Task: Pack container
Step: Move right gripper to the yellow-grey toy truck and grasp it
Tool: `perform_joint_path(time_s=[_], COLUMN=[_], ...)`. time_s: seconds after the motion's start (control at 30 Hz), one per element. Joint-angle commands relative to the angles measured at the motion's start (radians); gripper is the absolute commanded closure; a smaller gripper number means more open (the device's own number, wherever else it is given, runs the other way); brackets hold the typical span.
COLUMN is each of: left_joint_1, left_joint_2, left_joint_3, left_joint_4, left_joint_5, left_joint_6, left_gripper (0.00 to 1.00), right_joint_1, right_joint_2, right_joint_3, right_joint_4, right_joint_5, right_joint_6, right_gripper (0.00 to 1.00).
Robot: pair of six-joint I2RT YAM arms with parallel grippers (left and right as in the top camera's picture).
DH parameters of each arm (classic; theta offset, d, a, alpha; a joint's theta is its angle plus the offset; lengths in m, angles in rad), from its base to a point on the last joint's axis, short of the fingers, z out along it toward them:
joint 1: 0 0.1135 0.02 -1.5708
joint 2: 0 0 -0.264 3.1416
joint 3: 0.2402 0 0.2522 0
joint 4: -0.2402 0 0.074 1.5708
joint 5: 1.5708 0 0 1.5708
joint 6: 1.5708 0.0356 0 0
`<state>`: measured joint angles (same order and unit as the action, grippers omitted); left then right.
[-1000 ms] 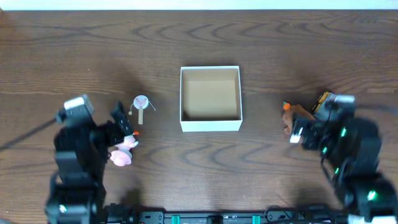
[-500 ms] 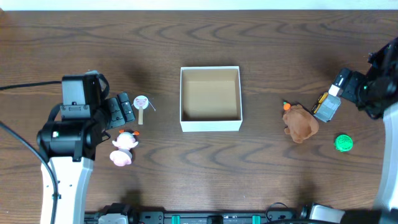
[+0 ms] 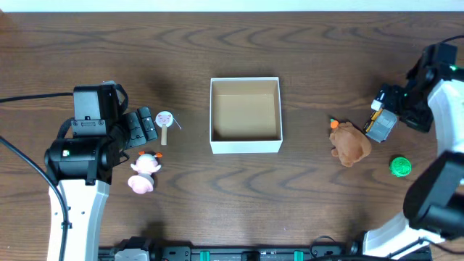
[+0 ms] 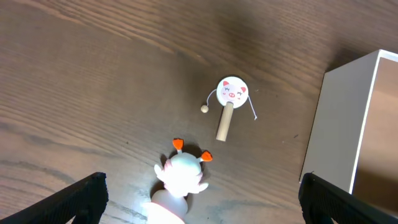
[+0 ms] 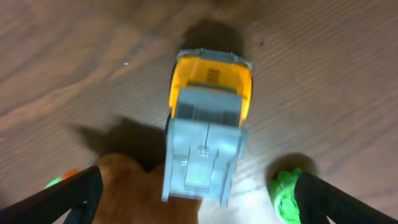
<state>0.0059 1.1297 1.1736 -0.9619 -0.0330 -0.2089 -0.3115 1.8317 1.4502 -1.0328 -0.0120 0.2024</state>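
The container is sitting mouth-up, left gripper hanging spread wide to its left, right gripper gaping wide to its right. Guessing it's light, flimsy cardboard, so I'm thinking pinch one wall gently.

No words, numbers, labels or brand marks can be read in any view. The only printed sign is a pink pig face with closed eyes and red ears, on the head of the small round white rattle drum with a wooden handle. The drum lies on the bench left of the square white-walled cardboard box. The grey and yellow toy truck at the right is blurred, so any marking on it cannot be told.
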Motion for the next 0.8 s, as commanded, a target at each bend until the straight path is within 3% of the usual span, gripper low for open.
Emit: perform_joint_path(time_s=[0.0,0.27,0.63,0.77], left_joint_1=[0.006,0.006,0.006,0.006], left_joint_2=[-0.002,-0.002,-0.002,-0.002], left_joint_3=[0.019,0.019,0.019,0.019], left_joint_4=[0.006,0.017,0.029,0.029], left_joint_5=[-0.004,-0.004,-0.004,-0.004], left_joint_6=[0.01,0.01,0.01,0.01], left_gripper=[0.02,0.02,0.02,0.02], right_joint_1=[-0.006,-0.006,-0.005,-0.005], right_joint_2=[0.061,0.133,0.132,0.132], right_joint_3=[-0.001,-0.001,-0.001,-0.001], right_joint_4=[0.019,0.034,0.036,0.035], right_joint_5=[0.012,0.012,0.012,0.012], right_joint_6=[-0.009,-0.008,-0.008,-0.008], right_gripper=[0.01,0.02,0.3,0.47])
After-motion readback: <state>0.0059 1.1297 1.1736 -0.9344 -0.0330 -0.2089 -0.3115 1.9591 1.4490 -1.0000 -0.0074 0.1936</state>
